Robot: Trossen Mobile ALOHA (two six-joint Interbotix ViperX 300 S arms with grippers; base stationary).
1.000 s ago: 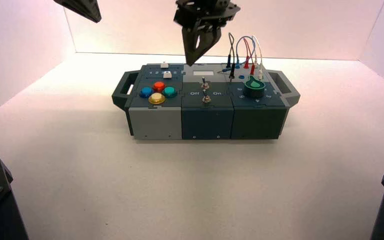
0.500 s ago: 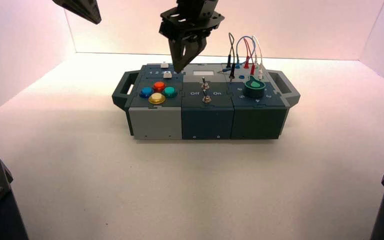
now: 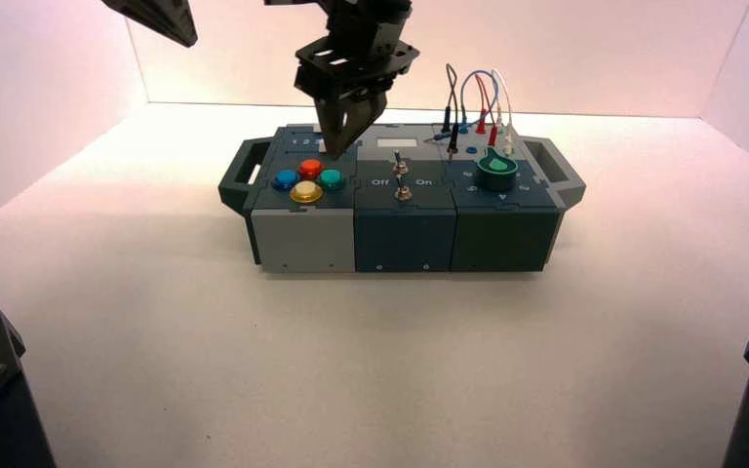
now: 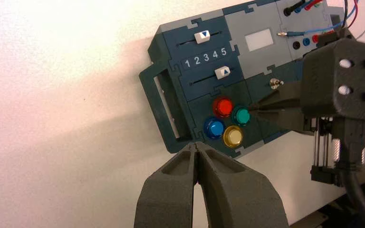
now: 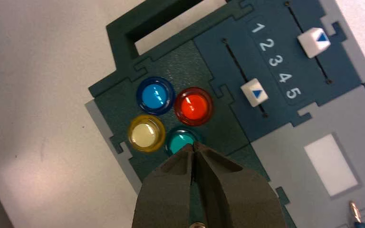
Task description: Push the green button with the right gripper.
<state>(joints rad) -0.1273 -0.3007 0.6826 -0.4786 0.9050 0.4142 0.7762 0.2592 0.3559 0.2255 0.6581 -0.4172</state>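
The green button (image 3: pixel 332 179) is round, with no long axis, and its dome faces up. The right gripper (image 3: pixel 335 156) slants down to a point, its long axis running toward the button, which lies just beyond and below the tips. Its fingers (image 5: pixel 171 185) are together, holding nothing. In the high view a narrow space shows between tips and button; the right wrist view has the tips overlapping the dome's edge.

That wrist view also shows the numbers 1 to 5 off to one side of the gripper, with the near slider (image 5: pixel 254 92) close to the 5 end and the far slider (image 5: pixel 313 42) about mid-track; in the high view the gripper partly covers the sliders. Only the high view shows the green knob (image 3: pixel 496 170), well to the gripper's right. The red button (image 3: pixel 310 169), blue button (image 3: pixel 286 180) and yellow button (image 3: pixel 305 192) sit left of the green one.

A second ago the right gripper's tips were over by the screen (image 3: pixel 396 142); they have since come left and nearer the green button. The box (image 3: pixel 402 200) has stayed put. The left gripper (image 3: pixel 191 41) waits at the upper left, fingers together.
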